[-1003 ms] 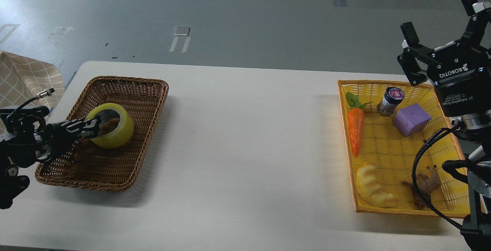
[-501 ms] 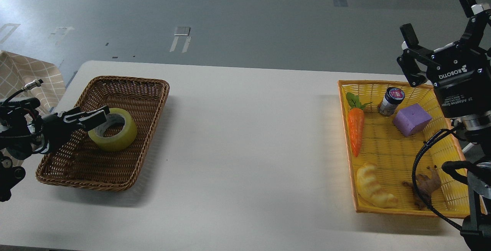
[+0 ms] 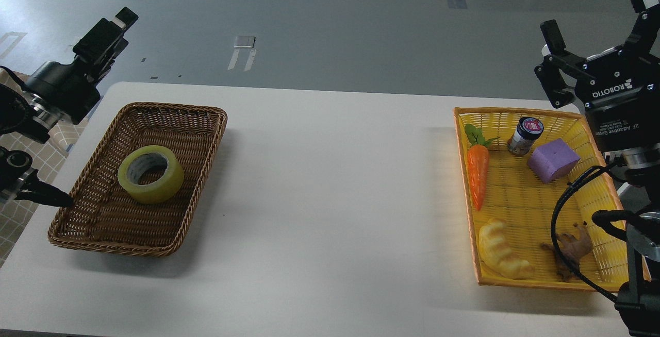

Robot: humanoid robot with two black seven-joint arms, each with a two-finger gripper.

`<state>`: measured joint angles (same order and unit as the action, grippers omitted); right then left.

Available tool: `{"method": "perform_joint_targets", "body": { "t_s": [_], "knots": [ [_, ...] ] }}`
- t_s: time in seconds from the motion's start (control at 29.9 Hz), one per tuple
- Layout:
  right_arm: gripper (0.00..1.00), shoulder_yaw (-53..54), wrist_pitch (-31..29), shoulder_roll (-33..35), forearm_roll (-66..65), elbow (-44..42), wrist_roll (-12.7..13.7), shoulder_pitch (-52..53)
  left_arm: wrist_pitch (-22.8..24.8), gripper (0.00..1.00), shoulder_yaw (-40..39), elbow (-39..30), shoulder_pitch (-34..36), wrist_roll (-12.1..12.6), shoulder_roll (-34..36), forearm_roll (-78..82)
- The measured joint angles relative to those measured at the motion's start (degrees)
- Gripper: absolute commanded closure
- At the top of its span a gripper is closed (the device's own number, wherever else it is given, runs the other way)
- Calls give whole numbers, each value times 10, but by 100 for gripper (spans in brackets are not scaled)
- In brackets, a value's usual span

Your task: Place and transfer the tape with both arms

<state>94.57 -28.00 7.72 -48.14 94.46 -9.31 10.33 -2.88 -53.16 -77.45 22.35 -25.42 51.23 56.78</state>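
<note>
The tape [image 3: 150, 173], a yellow roll with a grey-white core, lies flat inside the brown wicker basket [image 3: 203, 144] on the left of the table, and nothing touches it. My left gripper [image 3: 106, 30] is raised high above the basket's far left corner, well away from the tape. It is seen side-on, so its fingers cannot be told apart. At the far right my right gripper [image 3: 593, 12] points upward above the yellow basket [image 3: 466, 172]. Its two fingers are spread wide and nothing sits between them.
The yellow basket holds a toy carrot [image 3: 478, 172], a small jar [image 3: 525, 135], a purple block [image 3: 553, 160], a croissant-shaped toy [image 3: 500, 249] and a brown ginger-like piece [image 3: 572, 249]. A black cable [image 3: 559, 223] loops over it. A checked cloth [image 3: 15, 208] lies beyond the table's left edge.
My left gripper let go of the tape, which dropped flat into the wicker basket. The left arm then rose up and back to the left. The right gripper drifted slightly upward.
</note>
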Motion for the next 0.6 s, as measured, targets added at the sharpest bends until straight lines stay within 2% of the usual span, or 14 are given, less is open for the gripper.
{"method": "perform_joint_targets", "body": {
  "t_s": [0.17, 0.3, 0.37, 0.43, 0.53, 0.6],
  "knots": [
    [0, -2, 0, -12, -2, -2, 0, 23, 7, 2, -34, -58, 20, 3, -56, -70],
    [0, -5, 0, -13, -3, -4, 12, 31, 60, 2, -62, -89, 47, 17, -121, -100],
    [0, -11, 0, -12, -4, -6, 22, 44, 90, 2, -75, -95, 51, 43, -153, -119],
    [0, -16, 0, -12, -11, -8, 39, 65, 114, 2, -97, -97, 54, 84, -196, -141],
    [0, -18, 0, -15, -17, -13, 67, 86, 128, 2, -133, -97, 56, 130, -263, -168],
    [0, -20, 0, -21, -16, -20, 81, 94, 130, 2, -146, -96, 56, 148, -300, -175]
  ]
}}
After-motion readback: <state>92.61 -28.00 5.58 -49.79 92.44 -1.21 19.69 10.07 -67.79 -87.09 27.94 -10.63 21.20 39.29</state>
